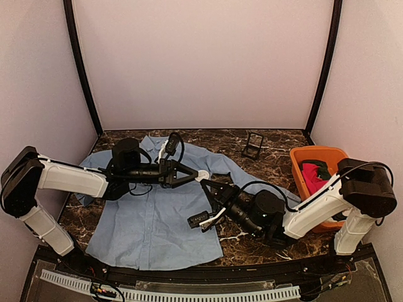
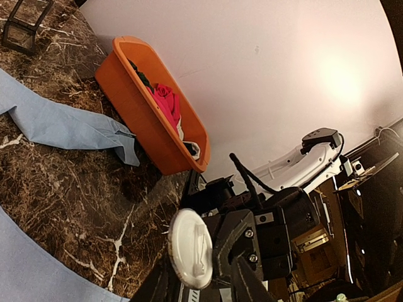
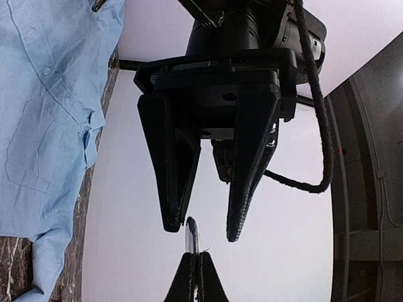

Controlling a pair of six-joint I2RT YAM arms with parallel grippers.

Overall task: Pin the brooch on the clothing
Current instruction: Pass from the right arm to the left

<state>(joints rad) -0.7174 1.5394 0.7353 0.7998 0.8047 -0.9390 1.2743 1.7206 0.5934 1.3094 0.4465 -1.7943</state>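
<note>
The brooch [image 3: 191,234] hangs in the air, and the right pincer [image 3: 192,261] is closed on its edge. The left pincer [image 3: 201,228] faces it tip to tip with jaws partly wide, one finger at each flat side of the brooch, which is closer to one of them. The shirt [image 1: 151,214] lies flat under both, mostly on the left pincer's side

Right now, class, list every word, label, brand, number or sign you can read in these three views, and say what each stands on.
None: no word, number or sign can be read in any view.
The white brooch, the blue shirt and the orange bin show no writing or label.
</note>
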